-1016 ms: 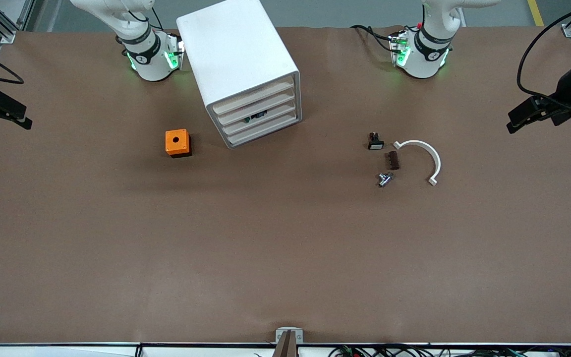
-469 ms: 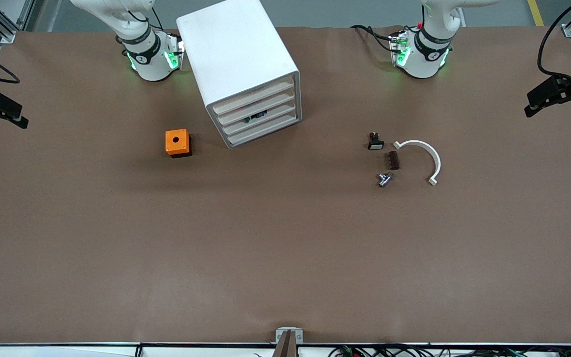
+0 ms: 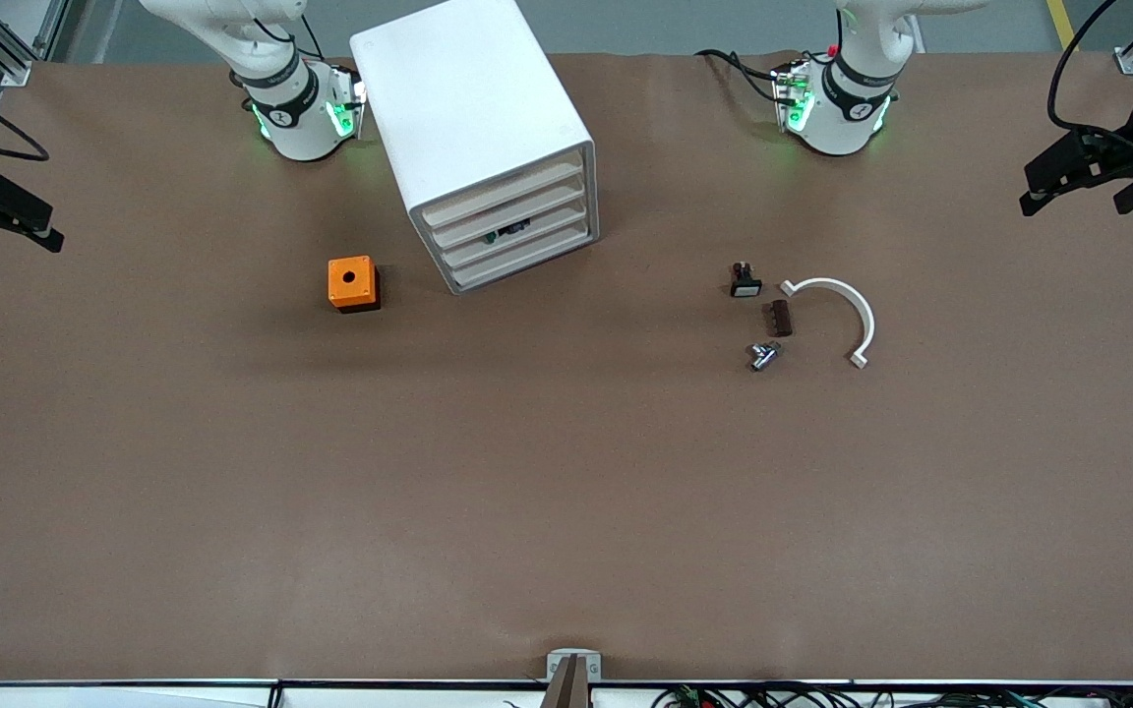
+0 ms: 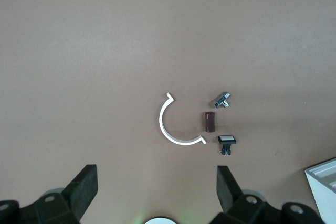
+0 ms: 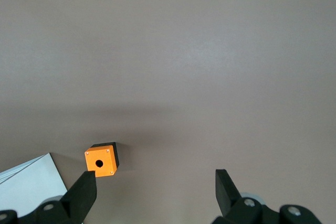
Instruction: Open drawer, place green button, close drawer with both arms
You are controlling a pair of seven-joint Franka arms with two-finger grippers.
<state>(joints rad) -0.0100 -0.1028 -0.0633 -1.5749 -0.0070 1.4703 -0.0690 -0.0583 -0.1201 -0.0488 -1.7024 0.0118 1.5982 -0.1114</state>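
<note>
The white cabinet point(image 3: 473, 118) stands near the right arm's base, and all its drawers point(image 3: 512, 231) are pushed in. A tiny dark thing with a green glint point(image 3: 507, 233), seemingly the button, shows in the slot above the third drawer from the top. My left gripper point(image 3: 1073, 202) hangs open and empty over the table at the left arm's end. In its wrist view point(image 4: 157, 192) it is high above the white arc and the small pieces by it. My right gripper point(image 3: 6, 241) hangs open and empty over the table at the right arm's end, also seen in its wrist view point(image 5: 155, 192).
An orange box with a hole point(image 3: 352, 282) sits beside the cabinet, toward the right arm's end point(image 5: 101, 160). Toward the left arm's end lie a black piece with a white cap point(image 3: 745, 284), a brown piece point(image 3: 780, 318), a metal fitting point(image 3: 763, 355) and a white arc point(image 3: 847, 305).
My left gripper has moved from nearer the white arc back toward the table's edge and the arms' side. My right gripper has barely shifted. Nothing on the table moved.
</note>
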